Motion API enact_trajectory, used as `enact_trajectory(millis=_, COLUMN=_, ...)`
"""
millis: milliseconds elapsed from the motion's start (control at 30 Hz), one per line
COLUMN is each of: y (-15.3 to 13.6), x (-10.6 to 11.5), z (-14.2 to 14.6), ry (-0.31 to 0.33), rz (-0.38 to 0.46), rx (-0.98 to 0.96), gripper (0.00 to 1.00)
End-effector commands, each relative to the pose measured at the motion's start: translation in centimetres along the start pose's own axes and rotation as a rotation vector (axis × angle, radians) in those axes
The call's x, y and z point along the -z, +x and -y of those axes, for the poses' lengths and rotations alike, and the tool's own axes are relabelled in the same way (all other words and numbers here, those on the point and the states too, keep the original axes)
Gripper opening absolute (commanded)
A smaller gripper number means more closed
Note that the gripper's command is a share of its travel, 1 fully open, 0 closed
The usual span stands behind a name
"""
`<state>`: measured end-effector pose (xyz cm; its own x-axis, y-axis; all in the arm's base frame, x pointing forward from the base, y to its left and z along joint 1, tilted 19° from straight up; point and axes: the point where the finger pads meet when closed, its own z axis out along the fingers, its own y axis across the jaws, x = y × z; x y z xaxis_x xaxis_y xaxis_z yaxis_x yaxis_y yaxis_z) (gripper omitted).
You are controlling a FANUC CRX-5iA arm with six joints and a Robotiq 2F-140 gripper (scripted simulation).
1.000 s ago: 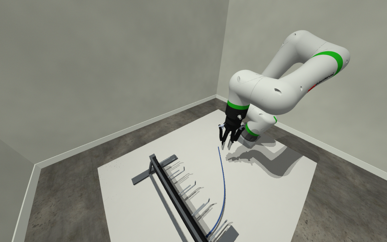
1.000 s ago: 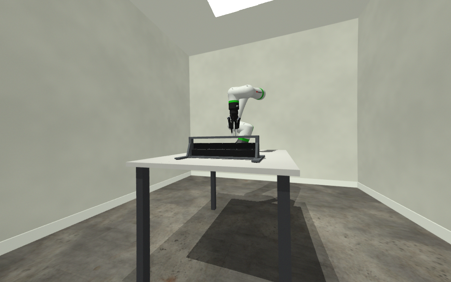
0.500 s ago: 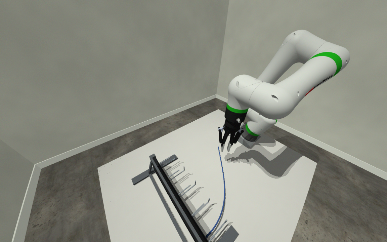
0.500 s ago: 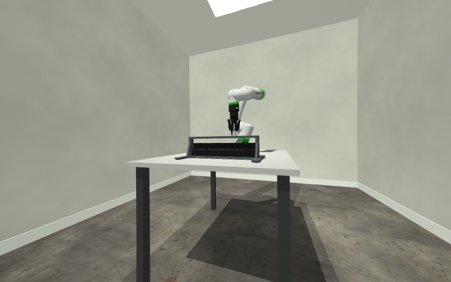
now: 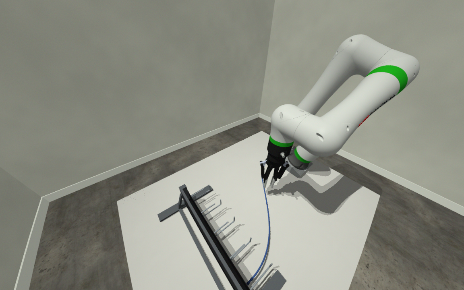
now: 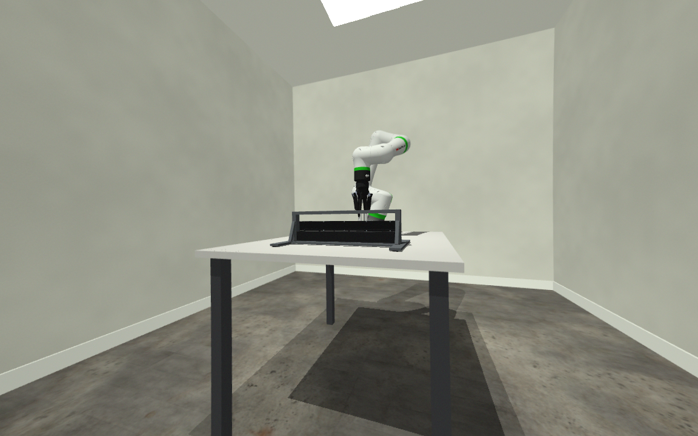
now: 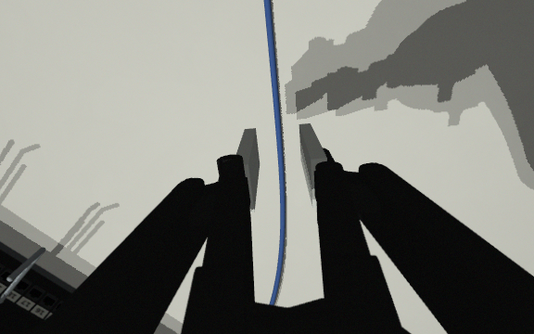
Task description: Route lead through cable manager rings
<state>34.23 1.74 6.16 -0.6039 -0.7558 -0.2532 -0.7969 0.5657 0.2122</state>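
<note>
And here's the blue lead (image 5: pixel 269 226) (image 7: pixel 279 134), bowing in one long, lazy arc across the pale surface (image 5: pixel 309 230) (image 6: pixel 335 256) (image 7: pixel 109 70), from its plug at the near end of the rack (image 5: pixel 210 230) (image 6: pixel 346 212) towards the far side, outside the rings (image 5: pixel 233 220) (image 7: pixel 26 266)! Above it hangs the gripper (image 5: pixel 269 183) (image 6: pixel 363 217) (image 7: pixel 278 144), fingers parted by a modest gap, pinching nothing; in the wrist view the lead runs between the pads, touching neither. Now, how will it handle? Light, I'd say, springy enough to hold that sweeping curve, bendy enough to thread, and its round jacket could roll or slip in a loose pinch. The grip to go for looks like the far stretch, short of the free tip, squarely across the pads, with slack left so the unfastened rack isn't dragged. And what can't we see? The top view cuts off the rack's near end, the exterior view shows only its back and hides the lead, and the wrist view loses the free end past its upper edge!
</note>
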Motion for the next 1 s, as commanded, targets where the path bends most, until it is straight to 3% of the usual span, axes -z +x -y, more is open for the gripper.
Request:
enact_trajectory(millis=0, y=0.0, x=-1.7, z=0.0, ry=0.000, rz=0.000, rx=0.000, gripper=0.20)
enact_trajectory(millis=333, y=0.0, x=-5.3, z=0.0, ry=0.000, rz=0.000, rx=0.000, gripper=0.20)
enact_trajectory(millis=967, y=0.0, x=-7.1, z=0.0, ry=0.000, rz=0.000, rx=0.000, gripper=0.20)
